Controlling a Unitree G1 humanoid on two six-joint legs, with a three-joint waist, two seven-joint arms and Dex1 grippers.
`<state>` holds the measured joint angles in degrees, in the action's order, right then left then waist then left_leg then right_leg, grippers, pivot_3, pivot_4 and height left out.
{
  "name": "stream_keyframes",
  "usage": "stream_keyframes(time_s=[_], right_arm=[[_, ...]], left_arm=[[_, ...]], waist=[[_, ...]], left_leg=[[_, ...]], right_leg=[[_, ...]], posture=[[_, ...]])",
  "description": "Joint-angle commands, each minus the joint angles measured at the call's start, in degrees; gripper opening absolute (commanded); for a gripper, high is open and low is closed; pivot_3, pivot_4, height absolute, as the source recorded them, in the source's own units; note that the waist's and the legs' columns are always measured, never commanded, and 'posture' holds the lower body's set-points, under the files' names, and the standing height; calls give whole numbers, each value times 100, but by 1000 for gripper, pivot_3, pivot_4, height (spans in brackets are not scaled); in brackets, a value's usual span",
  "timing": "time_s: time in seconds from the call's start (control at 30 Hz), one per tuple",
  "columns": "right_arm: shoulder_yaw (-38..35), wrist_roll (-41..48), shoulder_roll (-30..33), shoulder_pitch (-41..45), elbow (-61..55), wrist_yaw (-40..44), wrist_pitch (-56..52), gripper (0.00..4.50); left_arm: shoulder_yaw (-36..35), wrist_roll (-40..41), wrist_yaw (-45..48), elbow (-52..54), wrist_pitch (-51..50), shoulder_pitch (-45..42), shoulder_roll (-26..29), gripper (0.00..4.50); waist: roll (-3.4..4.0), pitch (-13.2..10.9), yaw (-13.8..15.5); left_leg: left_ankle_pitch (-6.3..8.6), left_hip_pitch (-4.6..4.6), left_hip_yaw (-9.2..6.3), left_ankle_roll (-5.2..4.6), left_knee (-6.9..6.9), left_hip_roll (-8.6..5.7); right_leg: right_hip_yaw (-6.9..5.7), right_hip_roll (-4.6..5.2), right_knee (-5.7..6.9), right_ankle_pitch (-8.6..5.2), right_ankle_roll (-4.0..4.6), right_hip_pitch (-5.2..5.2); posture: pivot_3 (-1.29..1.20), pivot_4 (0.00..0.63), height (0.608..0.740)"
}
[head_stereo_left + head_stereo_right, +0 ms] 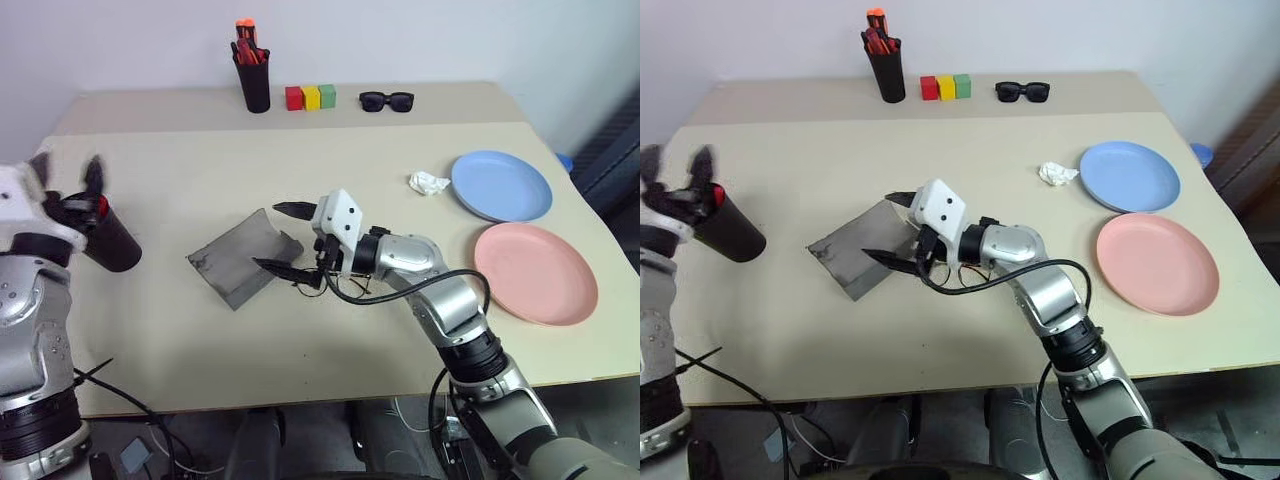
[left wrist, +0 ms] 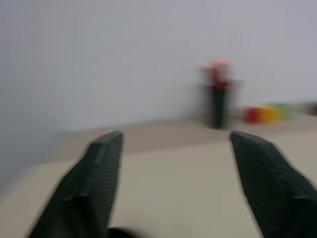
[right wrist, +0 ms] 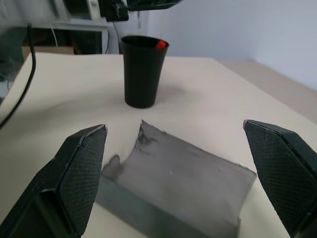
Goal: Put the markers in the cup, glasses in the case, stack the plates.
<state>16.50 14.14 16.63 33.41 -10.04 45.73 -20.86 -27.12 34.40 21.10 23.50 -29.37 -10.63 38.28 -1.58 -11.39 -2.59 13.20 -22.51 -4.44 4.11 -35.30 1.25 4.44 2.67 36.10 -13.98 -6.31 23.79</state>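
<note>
The black cup (image 1: 112,243) stands at the table's left edge, with a marker's red-orange end (image 3: 159,43) poking out of its mouth. My left gripper (image 1: 67,175) hovers open just above the cup's rim, nothing between its fingers. The grey case (image 1: 238,262) lies open mid-table. My right gripper (image 1: 268,236) points left over the case's near end, open and empty. Thin dark wire shapes that look like the glasses (image 1: 312,283) lie under the right hand, mostly hidden. The light blue plate (image 1: 501,185) and the pink plate (image 1: 535,273) lie side by side at the right.
At the back stand a black pen holder (image 1: 254,78) with red-orange markers, three coloured blocks (image 1: 310,97) and black sunglasses (image 1: 386,100). Crumpled white paper (image 1: 428,182) lies left of the blue plate. A black cable loops from the right wrist.
</note>
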Motion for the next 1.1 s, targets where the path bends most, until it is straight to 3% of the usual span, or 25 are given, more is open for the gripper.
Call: stream_keyframes(time_s=[0.03,0.1,0.27,0.5,0.63,0.8,0.93,1.1], right_arm=[[-360,171,349,-86,-336,186,-5,4500],[-429,225,483,-125,-376,234,-33,4500],[-573,253,874,-365,-574,326,-126,4500],[-594,254,961,-579,-853,166,-248,4500],[-591,251,983,-707,-995,94,-309,4500],[-621,249,1032,-736,-1013,98,-330,4500],[-619,249,1052,-683,-941,138,-301,4500],[-587,248,1032,-634,-882,179,-273,4500]], left_arm=[[614,931,781,681,-1377,297,666,4467],[855,1020,875,782,-1724,312,918,4467],[2323,515,1297,655,-2393,20,1552,4467],[3189,-55,1404,-25,-2511,-620,1321,4467],[3406,-432,1618,-262,-2146,-692,1255,2640],[3699,-1067,2133,-469,-1225,-673,1372,21],[3905,-1619,2892,-687,9,-628,1545,21],[3875,-1839,3522,-1082,687,-808,1512,21]], waist=[[3,-2,-12],[8,-5,-29],[8,-5,-99],[8,-5,-129],[8,-5,-131],[7,-5,-118],[7,-5,-116],[8,-5,-111]], left_leg=[[0,3,4,0,2,0],[0,5,3,-1,6,1],[0,5,2,-1,6,7],[0,3,2,-1,6,7],[0,1,3,-1,6,7],[0,-1,3,-1,4,6],[0,-1,3,-1,5,6],[0,-3,5,-1,6,6]], right_leg=[[3,1,-1,-2,2,0],[2,-2,2,-11,15,2],[3,-11,7,-14,20,8],[3,-11,6,-13,18,9],[3,-11,5,-13,18,12],[3,-9,4,-14,20,11],[3,-10,4,-15,22,12],[3,-9,4,-15,22,14]], posture=[[0,150,740],[0,150,740],[0,150,740],[0,150,740],[0,150,740],[0,150,740],[0,150,740],[0,150,740]])
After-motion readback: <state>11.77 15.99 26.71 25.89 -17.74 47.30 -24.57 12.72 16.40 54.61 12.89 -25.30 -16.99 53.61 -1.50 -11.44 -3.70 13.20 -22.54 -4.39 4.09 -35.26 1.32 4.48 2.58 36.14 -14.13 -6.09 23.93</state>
